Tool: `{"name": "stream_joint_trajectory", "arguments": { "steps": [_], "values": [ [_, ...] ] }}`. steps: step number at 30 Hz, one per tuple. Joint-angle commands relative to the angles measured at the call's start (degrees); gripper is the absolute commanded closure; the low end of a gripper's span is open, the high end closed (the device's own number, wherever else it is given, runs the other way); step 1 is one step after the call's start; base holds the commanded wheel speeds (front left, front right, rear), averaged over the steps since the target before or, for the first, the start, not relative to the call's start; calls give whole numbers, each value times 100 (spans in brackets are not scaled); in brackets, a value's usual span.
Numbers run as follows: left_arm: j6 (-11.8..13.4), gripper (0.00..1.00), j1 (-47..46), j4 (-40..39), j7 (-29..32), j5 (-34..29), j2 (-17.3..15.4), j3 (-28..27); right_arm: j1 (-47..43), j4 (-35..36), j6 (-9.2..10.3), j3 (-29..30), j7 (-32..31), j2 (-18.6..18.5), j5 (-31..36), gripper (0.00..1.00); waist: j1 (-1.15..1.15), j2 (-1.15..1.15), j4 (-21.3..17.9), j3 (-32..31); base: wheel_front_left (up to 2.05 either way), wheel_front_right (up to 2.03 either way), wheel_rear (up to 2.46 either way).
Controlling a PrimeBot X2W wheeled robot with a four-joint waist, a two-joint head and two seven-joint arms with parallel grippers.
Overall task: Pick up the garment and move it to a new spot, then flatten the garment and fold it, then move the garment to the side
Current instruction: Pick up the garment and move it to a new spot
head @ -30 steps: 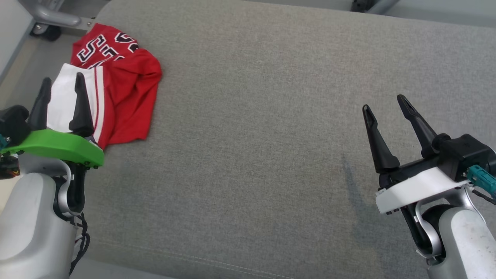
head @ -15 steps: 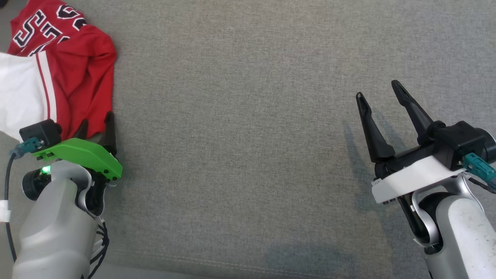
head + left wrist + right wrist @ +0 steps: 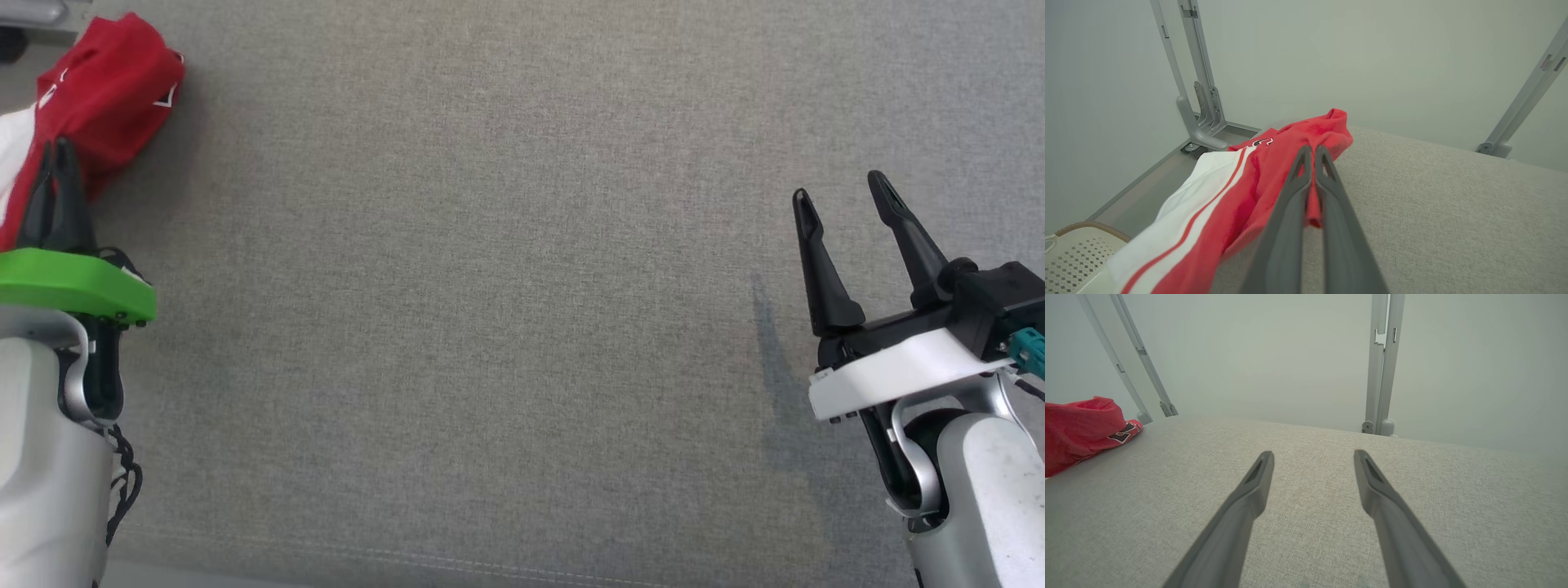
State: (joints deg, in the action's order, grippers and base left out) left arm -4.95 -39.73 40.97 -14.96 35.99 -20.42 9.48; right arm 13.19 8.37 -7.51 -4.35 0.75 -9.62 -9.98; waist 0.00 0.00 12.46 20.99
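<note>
Two pincers fall under this inspection, operator. Your left gripper (image 3: 1314,152) has its fingers pressed together, clamped on a fold of the garment (image 3: 1274,171). In the left wrist view you see a strip of red cloth caught in the narrow slit between them, just below the tips. Your right gripper (image 3: 841,186) stands with its fingers wide apart and empty, over the right side of the surface, well apart from the garment.

The garment is a red jersey with a white panel edged in red stripes and some black-and-white lettering. It sits bunched at the far left corner of the grey fabric surface (image 3: 490,286). Its red part is gathered into a raised ridge at the left gripper's tips, and the white panel trails back along the left edge. You cannot tell whether that panel hangs off the edge.

The surface is a broad, woven grey cushion with a stitched seam along its near edge. The right gripper throws a faint shadow on it. A plain pale wall (image 3: 1372,61) rises behind. Grey metal posts (image 3: 1198,81) stand at the far left corner, with another upright post (image 3: 1382,363) behind the far edge. A grey floor (image 3: 1143,192) lies to the left, where a pale perforated basket (image 3: 1073,261) sits beside the surface.
</note>
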Motion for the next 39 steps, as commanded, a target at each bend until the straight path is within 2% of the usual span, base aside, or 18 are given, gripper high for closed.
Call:
{"name": "stream_joint_trajectory", "arguments": {
  "steps": [1,8,17,19,23,29,39],
  "values": [
    [122,100,401,-571,-26,-361,-49,-275,-118,-52,4,62,88,39,-23,0,0,0,8,-312,0,0,0],
    [527,100,1471,-2628,-27,-1185,-113,-866,-375,-184,4,179,274,173,-42,0,0,0,-108,-875,0,0,0],
    [950,100,2636,-4759,216,-1609,-119,-753,-792,-226,4,248,359,316,-108,0,0,0,-428,-1407,0,0,0],
    [982,100,2716,-4974,275,-1665,-111,-706,-820,-209,4,252,363,326,-102,0,0,0,-485,-1436,0,0,0],
    [963,100,2882,-5547,472,-1713,-74,-478,-828,-173,4,243,387,372,-118,0,0,0,-819,-1451,0,0,0],
    [734,100,2579,-6060,684,-1815,110,190,-671,-89,3,173,450,444,-155,0,0,0,-1541,-1191,0,0,0],
    [235,100,1274,-5717,966,-1909,610,1192,-418,-222,3,48,712,598,-247,0,0,0,-2907,-372,0,0,0]
  ]
}}
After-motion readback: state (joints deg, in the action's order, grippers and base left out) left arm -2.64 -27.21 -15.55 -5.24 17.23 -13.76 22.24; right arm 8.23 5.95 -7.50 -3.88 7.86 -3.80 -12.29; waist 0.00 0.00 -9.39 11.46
